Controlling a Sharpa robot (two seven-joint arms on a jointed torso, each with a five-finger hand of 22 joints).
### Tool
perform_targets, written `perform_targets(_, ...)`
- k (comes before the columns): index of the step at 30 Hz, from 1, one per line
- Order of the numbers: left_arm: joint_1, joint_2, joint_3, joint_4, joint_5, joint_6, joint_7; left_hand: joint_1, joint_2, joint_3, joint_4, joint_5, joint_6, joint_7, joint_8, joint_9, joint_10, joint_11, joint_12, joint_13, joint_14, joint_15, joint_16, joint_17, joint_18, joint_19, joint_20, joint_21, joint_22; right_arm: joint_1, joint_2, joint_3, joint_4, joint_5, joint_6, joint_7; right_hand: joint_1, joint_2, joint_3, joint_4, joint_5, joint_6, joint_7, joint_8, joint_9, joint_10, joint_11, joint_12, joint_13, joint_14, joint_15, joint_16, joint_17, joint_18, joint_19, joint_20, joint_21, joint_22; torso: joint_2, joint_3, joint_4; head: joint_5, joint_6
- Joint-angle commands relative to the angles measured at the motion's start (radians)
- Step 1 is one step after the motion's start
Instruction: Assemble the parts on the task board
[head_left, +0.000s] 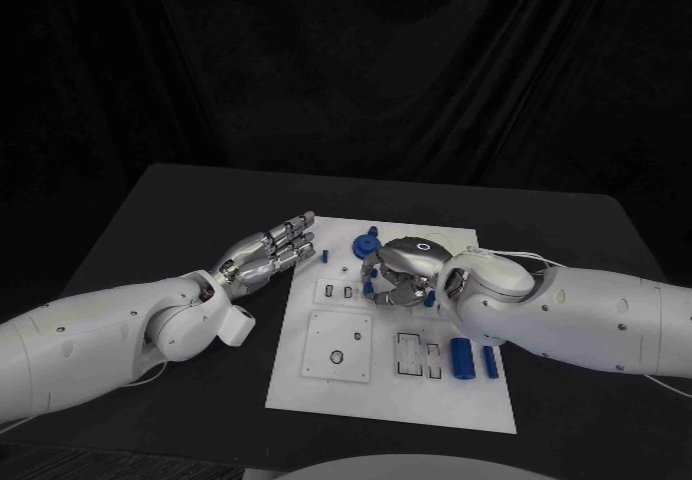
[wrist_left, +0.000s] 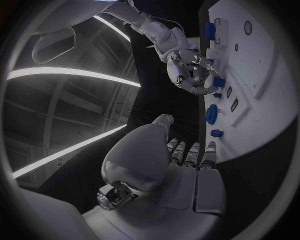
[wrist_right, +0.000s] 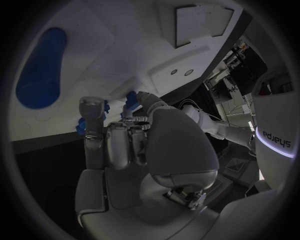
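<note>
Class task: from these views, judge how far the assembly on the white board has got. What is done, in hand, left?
Done: nothing can be confirmed as seated. In hand: the right hand curls over a small blue part mid-board; whether it grips it is unclear. The left hand is open beside the task board. Left: two blue cylinders lie loose, the round blue part waits.

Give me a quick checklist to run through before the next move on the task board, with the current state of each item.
1. Right hand over the task board, fingers curled around a small blue part: ok.
2. Grip on that part firm: cannot tell, the fingers hide most of it.
3. Left hand holds nothing, fingers straight, at the board's left edge: ok.
4. Blue round part on the board beside the right hand, close enough to get knocked: not ok.
5. Two long blue parts lie at the board's near right, away from both hands: ok.
</note>
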Motion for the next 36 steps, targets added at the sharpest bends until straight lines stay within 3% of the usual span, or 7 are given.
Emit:
perform_targets(1,-0.001,0.002,0.001,0.001,0.000,0.015,0.008,-0.008,0.005,0.004,0.000,0.000,0.001,0.008,0.006,0.001,0.001,0.007,-0.006,-0.002,0.001,0.006,-0.004,-0.002,0.010,-0.002,0.007,0.000,0.001,-0.004,-0.003,-0.001,0.003,-0.036,-0.026,-0.019,0.007,0.001,-0.001,-0.005,0.005,0.073,-0.067,-0.006,0.003,0.060,0.009,-0.003,0.161,0.064,0.000,0.000,0.020,0.005,0.003,0.004,-0.003,0.001,0.000,0.0000,0.0012,0.000,0.001)
perform_targets(23,-0.002,0.009,0.001,-0.006,0.000,0.024,0.002,-0.009,0.006,0.007,-0.002,0.000,0.000,0.008,0.006,0.001,0.001,0.011,-0.006,-0.002,0.001,0.008,-0.004,-0.002,0.009,-0.002,0.008,0.000,0.001,-0.007,-0.001,-0.001,-0.007,-0.041,0.030,-0.043,0.001,-0.002,-0.003,-0.005,0.005,0.066,-0.063,-0.016,0.004,0.058,0.011,-0.009,0.156,0.063,0.001,-0.003,0.015,0.006,0.001,0.005,-0.010,0.000,0.000,-0.0007,-0.0002,-0.003,0.003)
perform_targets(36,-0.002,0.009,0.001,-0.006,0.000,0.026,-0.001,-0.009,0.006,0.007,-0.002,0.000,0.000,0.008,0.006,0.001,0.001,0.011,-0.006,-0.002,0.001,0.008,-0.004,-0.002,0.009,-0.002,0.008,0.000,0.001,-0.008,0.006,-0.001,-0.007,-0.041,0.058,-0.054,-0.004,-0.009,0.002,-0.018,-0.019,-0.003,-0.041,-0.085,-0.009,0.056,0.022,-0.011,0.155,0.062,0.010,-0.002,0.010,0.007,0.001,0.012,-0.022,0.003,0.001,0.0000,0.0007,-0.004,0.001)
